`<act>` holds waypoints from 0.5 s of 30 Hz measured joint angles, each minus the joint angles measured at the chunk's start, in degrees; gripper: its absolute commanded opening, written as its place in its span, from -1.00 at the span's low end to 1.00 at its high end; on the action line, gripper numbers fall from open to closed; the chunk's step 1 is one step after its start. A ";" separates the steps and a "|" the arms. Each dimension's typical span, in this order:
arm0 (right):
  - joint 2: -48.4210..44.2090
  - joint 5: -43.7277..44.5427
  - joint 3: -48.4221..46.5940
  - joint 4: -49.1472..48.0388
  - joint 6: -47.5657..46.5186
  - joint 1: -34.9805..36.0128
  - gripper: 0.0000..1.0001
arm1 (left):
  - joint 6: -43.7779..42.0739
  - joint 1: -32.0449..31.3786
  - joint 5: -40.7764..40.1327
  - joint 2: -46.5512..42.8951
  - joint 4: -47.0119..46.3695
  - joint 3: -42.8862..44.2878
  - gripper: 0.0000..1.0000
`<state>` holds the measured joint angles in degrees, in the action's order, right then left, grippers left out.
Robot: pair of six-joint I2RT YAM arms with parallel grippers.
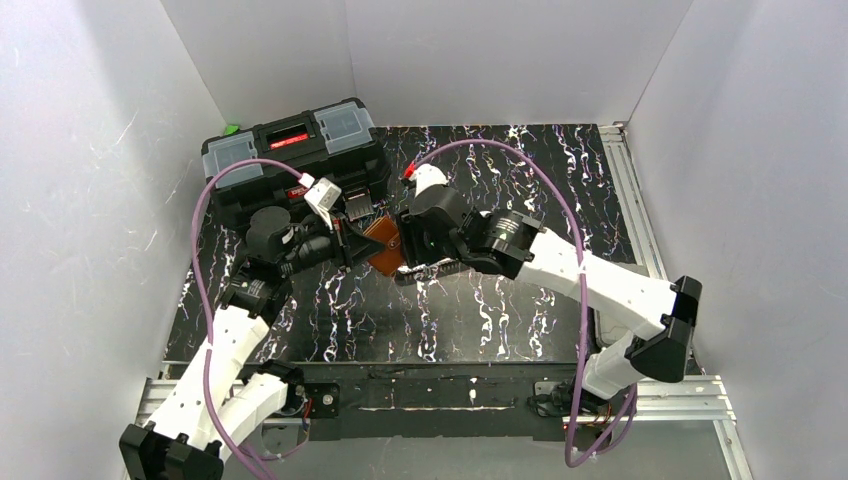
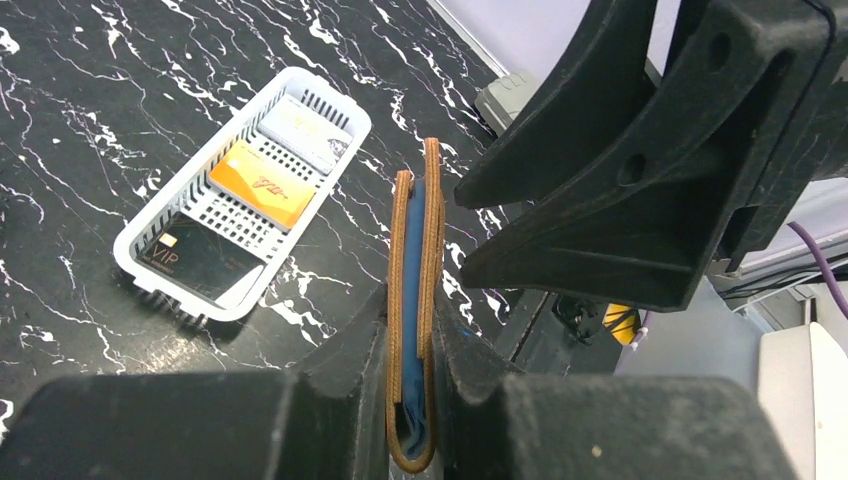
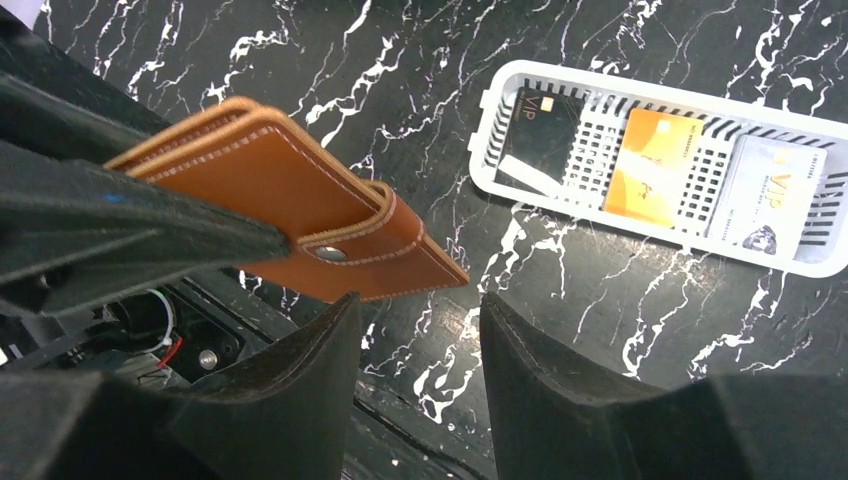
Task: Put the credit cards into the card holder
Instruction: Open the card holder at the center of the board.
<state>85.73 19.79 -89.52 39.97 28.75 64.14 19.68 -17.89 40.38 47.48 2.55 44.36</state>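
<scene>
The brown leather card holder (image 3: 290, 210) hangs in the air, folded shut with its snap tab (image 3: 330, 253) fastened. My left gripper (image 2: 412, 305) is shut on its lower end, and in that view the card holder (image 2: 415, 250) stands edge-on with a blue lining inside. My right gripper (image 3: 420, 320) is open just short of the holder's free corner, nothing between its fingers. Three credit cards lie in the white basket (image 3: 490, 130): a dark one (image 3: 540, 140), an orange one (image 3: 655, 165) and a whitish one (image 3: 770, 190). From above, both grippers meet at the card holder (image 1: 385, 245).
A big black toolbox (image 1: 295, 150) stands at the back left, close behind my left gripper (image 1: 355, 243). The basket (image 2: 140, 250) sits on the black marbled table below both grippers, hidden under my right arm (image 1: 560, 260) in the top view. White walls enclose the table.
</scene>
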 measured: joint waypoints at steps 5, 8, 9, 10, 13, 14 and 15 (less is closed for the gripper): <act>1.77 -0.50 -2.36 -0.15 0.04 0.13 0.07 | 0.04 -0.74 -1.51 -0.35 -0.31 -0.04 -1.00; 2.64 0.11 -3.72 0.42 0.07 0.13 0.01 | 1.03 -0.98 -2.29 0.04 -1.31 -0.50 -1.00; 2.80 0.81 -3.98 0.63 0.24 0.15 -0.09 | 1.44 -1.01 -2.56 0.28 -1.66 -0.74 -1.00; 2.82 1.70 -4.04 0.74 0.83 0.11 -0.14 | 1.60 -1.01 -2.80 0.46 -1.88 -0.87 -1.00; 1.99 3.13 -3.02 0.94 5.11 -0.63 -0.38 | 1.79 -1.05 -3.61 0.79 -2.38 -1.22 -1.00; 1.01 2.69 -1.51 0.59 6.40 -1.36 -0.44 | 1.70 -1.16 -4.04 0.76 -2.56 -1.38 -1.00; -0.94 1.95 1.31 0.02 7.82 -2.67 -0.46 | 1.55 -1.55 -4.81 0.74 -2.64 -1.53 -1.00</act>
<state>84.79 21.74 -88.20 39.99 36.58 61.47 21.23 -19.44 35.57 48.23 -0.10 42.83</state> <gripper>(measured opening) 0.323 0.109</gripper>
